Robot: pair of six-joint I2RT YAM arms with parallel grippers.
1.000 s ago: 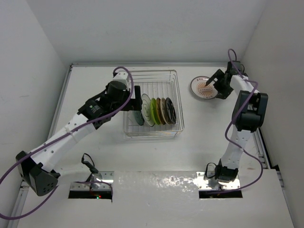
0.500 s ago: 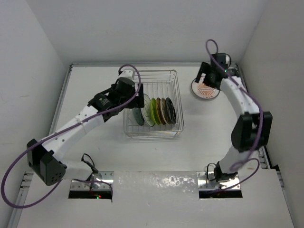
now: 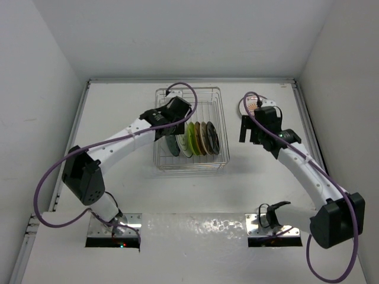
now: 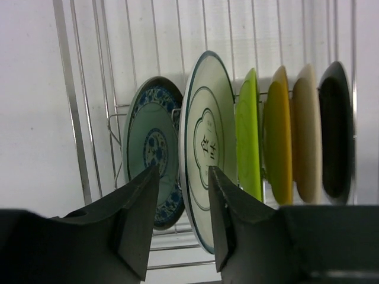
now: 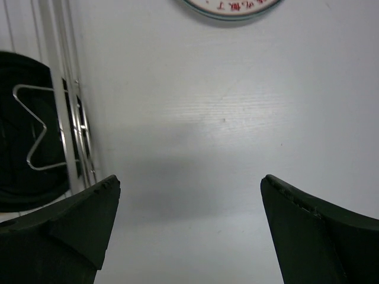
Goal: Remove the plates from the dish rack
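The dish rack holds several plates on edge: a blue-patterned one, a white one with dark rings, lime green, yellow, tan and dark. My left gripper reaches into the rack; its jaws are narrowed around the white ringed plate's lower rim, with a gap still showing beside the left finger. A white plate with red marks lies flat on the table right of the rack. My right gripper hovers open and empty over bare table between them.
The rack's right wall and the dark plate sit at the left edge of the right wrist view. White walls close in the table on three sides. The arm bases stand at the near edge.
My left gripper has pushed further into the rack and narrowed its jaws around the white ringed plate's rim. The right arm has swung off the red-marked plate toward the near edge, still open.
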